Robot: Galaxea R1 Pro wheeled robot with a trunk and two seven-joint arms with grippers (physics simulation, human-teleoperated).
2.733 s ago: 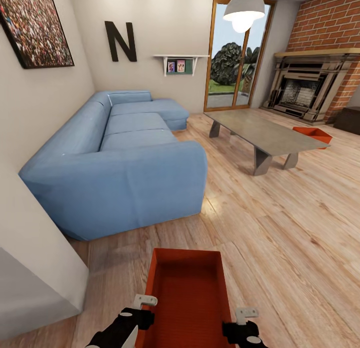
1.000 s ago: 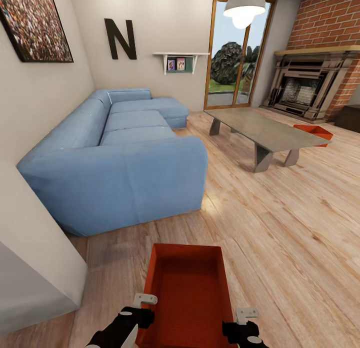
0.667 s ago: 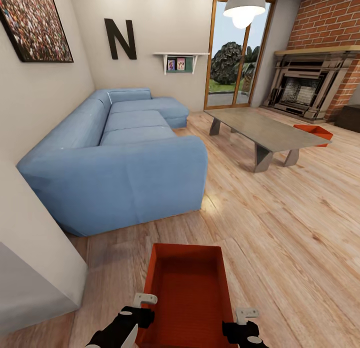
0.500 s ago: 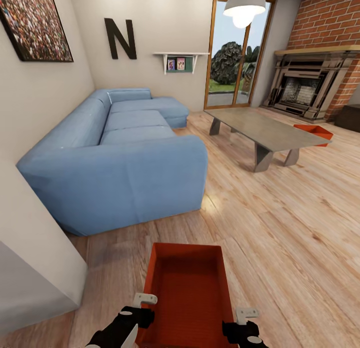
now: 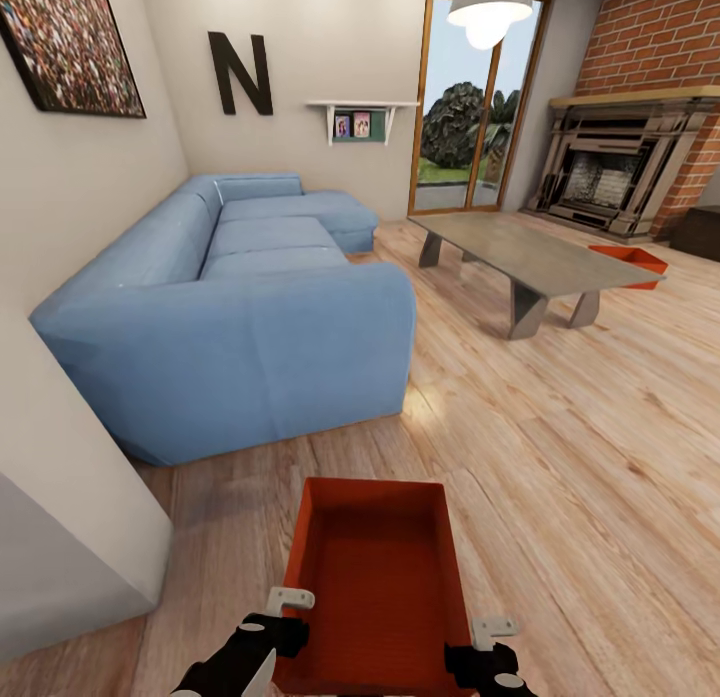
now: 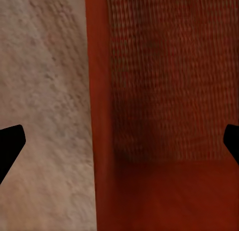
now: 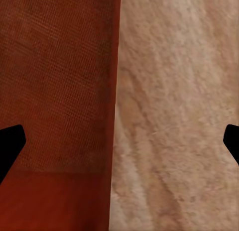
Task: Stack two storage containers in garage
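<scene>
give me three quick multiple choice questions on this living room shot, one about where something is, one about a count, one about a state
1. Where is the far storage container?
A. on the sofa
B. on the wood floor beyond the grey table
C. on the shelf

2. How many orange-red containers are in the head view?
A. one
B. two
C. three

3. How does the near storage container stand?
A. open side up and empty, a hand at each long wall
B. flipped upside down
C. filled with books

Answers:
1 B: it sits on the planks past the grey table, near the fireplace.
2 B: one between the arms, one beyond the table.
3 A: its bare inside shows, with the left hand and right hand at its side walls.
</scene>
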